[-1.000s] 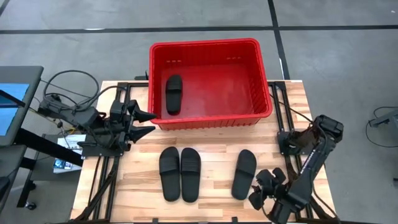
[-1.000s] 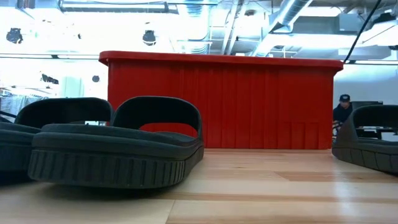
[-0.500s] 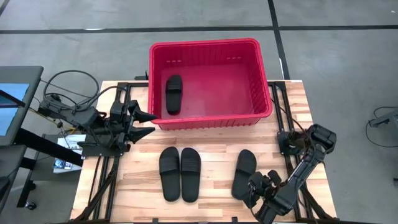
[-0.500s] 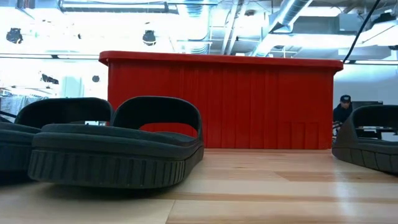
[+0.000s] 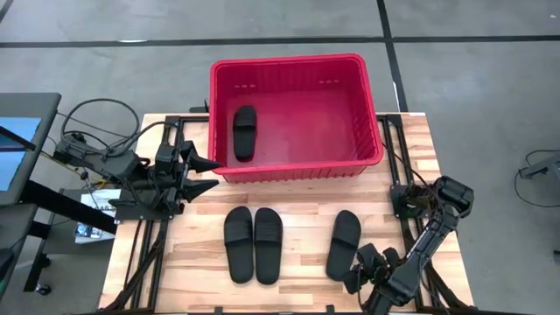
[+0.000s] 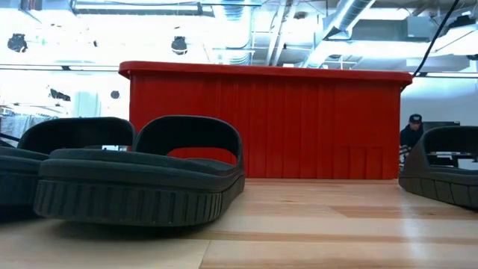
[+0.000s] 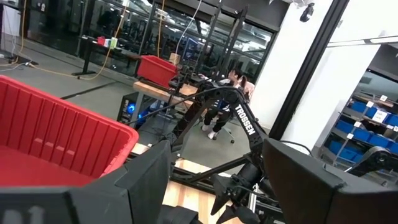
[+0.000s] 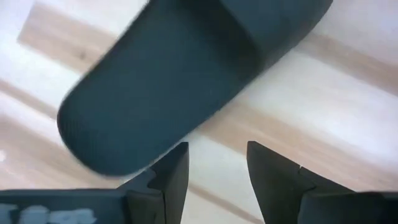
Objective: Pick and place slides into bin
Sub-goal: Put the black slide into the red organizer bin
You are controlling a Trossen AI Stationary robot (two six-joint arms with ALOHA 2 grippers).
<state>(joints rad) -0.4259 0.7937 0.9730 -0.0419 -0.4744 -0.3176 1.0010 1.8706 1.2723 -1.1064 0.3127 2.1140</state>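
Observation:
The red bin (image 5: pixel 296 114) stands at the table's far edge with one black slide (image 5: pixel 244 132) lying flat in it. Two slides (image 5: pixel 238 244) (image 5: pixel 267 245) lie side by side on the table's near middle, soles down. A third slide (image 5: pixel 344 244) lies to their right; it fills the upper left of the right wrist view (image 8: pixel 186 74). My right gripper (image 5: pixel 357 275) is open just short of this slide's near end, fingers (image 8: pixel 174 168) pointing at it. My left gripper (image 5: pixel 210 173) is open and empty beside the bin's near left corner (image 7: pixel 118 134).
Black frame rails run along the table's left and right sides. Cables and a screen (image 5: pixel 17 144) sit off the left edge. In the low view the pair of slides (image 6: pixel 142 175) stands in front of the bin (image 6: pixel 265 123). A person (image 6: pixel 411 131) sits far behind.
My right gripper has moved down toward the near end of the right-hand slide. The slides and the bin have kept still.

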